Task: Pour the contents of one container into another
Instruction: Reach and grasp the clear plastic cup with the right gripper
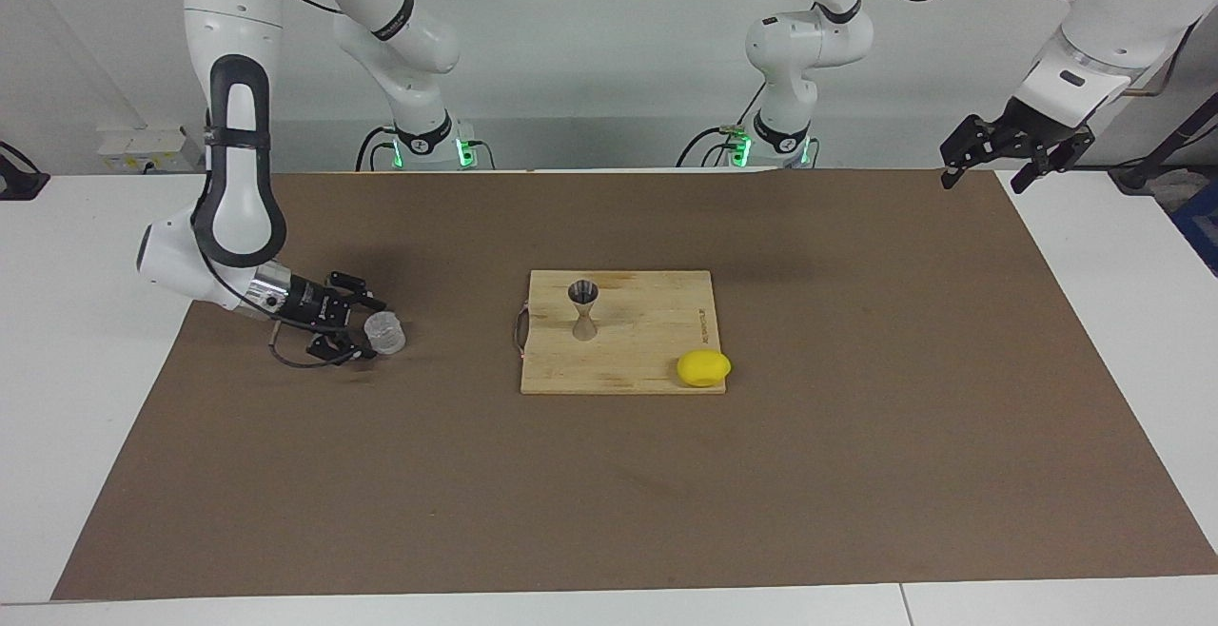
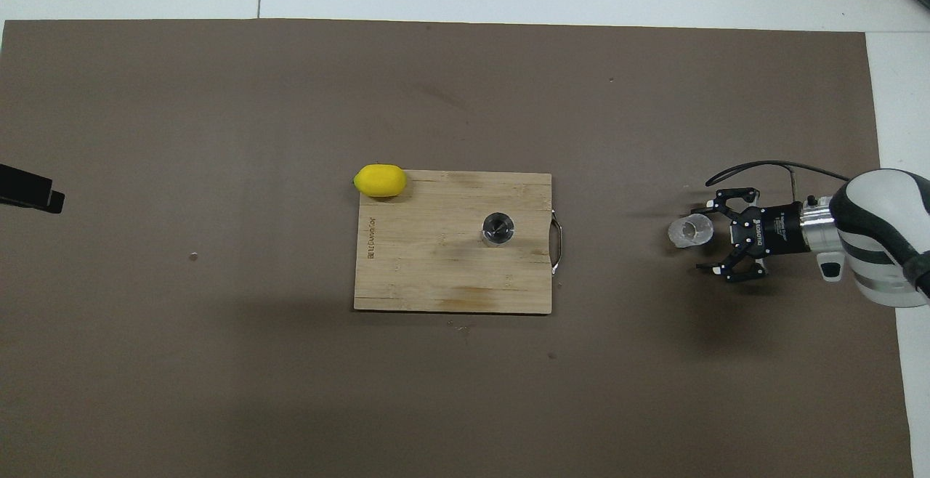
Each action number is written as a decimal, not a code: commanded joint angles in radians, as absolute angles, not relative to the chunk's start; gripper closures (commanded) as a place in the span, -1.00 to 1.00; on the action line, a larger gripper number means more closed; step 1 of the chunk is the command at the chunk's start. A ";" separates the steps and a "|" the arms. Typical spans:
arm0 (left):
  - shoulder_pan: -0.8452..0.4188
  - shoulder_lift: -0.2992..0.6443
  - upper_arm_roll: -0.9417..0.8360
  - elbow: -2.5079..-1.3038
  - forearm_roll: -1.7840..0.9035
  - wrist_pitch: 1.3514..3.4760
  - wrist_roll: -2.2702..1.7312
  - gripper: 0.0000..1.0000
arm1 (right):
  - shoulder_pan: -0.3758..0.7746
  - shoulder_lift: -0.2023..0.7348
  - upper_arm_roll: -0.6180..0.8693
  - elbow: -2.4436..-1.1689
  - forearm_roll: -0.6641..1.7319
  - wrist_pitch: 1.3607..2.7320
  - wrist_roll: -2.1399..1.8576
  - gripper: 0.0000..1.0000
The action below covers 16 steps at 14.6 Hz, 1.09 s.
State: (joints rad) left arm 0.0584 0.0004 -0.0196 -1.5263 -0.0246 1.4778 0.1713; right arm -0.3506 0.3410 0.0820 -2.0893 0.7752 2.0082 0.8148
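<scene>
The clear squat cup (image 1: 388, 335) stands on the brown mat toward the right arm's end of the table; it also shows in the overhead view (image 2: 686, 232). My right gripper (image 1: 371, 329) is low beside it and open, with one finger on each side of the cup's near edge, and shows the same in the overhead view (image 2: 703, 235). I cannot tell whether they touch. The metal jigger (image 1: 582, 310) stands upright on the wooden board (image 1: 647, 345), seen from above as a round rim (image 2: 498, 229). My left gripper (image 1: 1013, 155) waits open and empty, raised over the mat's corner.
A yellow lemon (image 1: 703, 368) lies at the board's corner farther from the robots, toward the left arm's end, slightly overhanging the mat (image 2: 380, 180). The board (image 2: 436, 274) has a metal handle on the side toward the cup.
</scene>
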 commanded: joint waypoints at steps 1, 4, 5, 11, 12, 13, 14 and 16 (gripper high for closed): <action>0.055 -0.035 -0.018 -1.566 -0.008 1.471 0.155 -1.00 | -0.347 0.311 0.089 -2.128 0.819 2.028 0.784 -1.00; 0.052 -0.035 -0.018 -1.566 -0.008 1.471 0.156 -1.00 | -0.325 0.311 0.087 -2.129 0.859 2.026 0.761 -0.87; 0.054 -0.035 -0.018 -1.568 -0.008 1.471 0.155 -1.00 | -0.325 0.311 0.087 -2.129 0.859 2.023 0.730 -0.62; 0.051 -0.035 -0.018 -1.568 -0.008 1.471 0.156 -1.00 | -0.327 0.292 0.086 -2.120 0.861 2.016 0.745 0.98; 0.051 -0.035 -0.018 -1.568 -0.008 1.473 0.156 -1.00 | -0.322 0.276 0.087 -2.120 0.861 2.019 0.779 0.98; 0.051 -0.035 -0.018 -1.566 -0.008 1.471 0.156 -1.00 | -0.302 0.259 0.087 -2.120 0.861 2.023 0.817 0.98; 0.049 -0.035 -0.018 -1.568 -0.008 1.471 0.156 -1.00 | -0.272 0.236 0.086 -2.120 0.861 2.028 0.856 0.98; 0.034 -0.035 -0.015 -1.568 -0.008 1.471 0.156 -1.00 | -0.204 0.192 0.084 -2.120 0.859 2.037 0.941 0.98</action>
